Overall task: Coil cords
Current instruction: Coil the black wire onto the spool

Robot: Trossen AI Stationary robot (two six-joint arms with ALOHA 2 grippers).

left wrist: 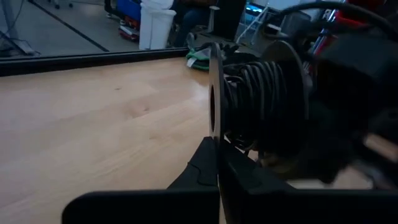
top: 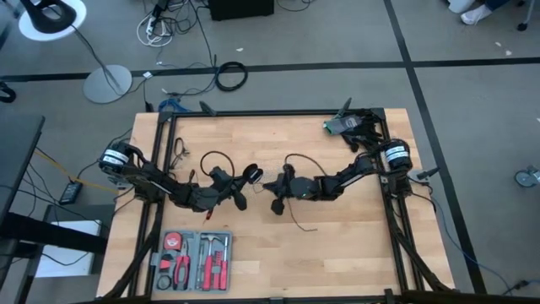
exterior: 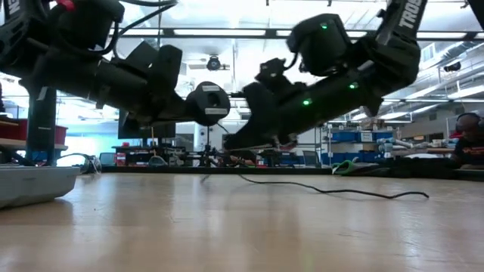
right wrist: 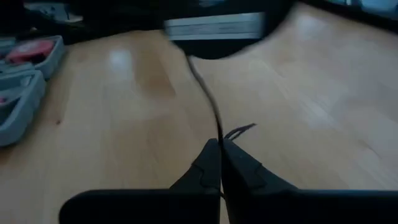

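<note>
so the left gripper point(top: 239, 187) is clamped on the spool point(left wrist: 261, 102) and the right gripper point(top: 274, 187), sitting at its 3 o'clock, is pinching the cord point(right wrist: 208, 102), which trails off toward 5 o'clock.

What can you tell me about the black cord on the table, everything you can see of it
The black cord is thin, dark and flexible, looking rubber-coated. Part is wound in tight turns on a round flanged spool, pinched at one flange by the shut left pincer above the table's middle. From there the cord runs to the shut right pincer, which clamps it. A loose tail trails flat over the wooden table in a shallow curve, its end lying free.
</note>
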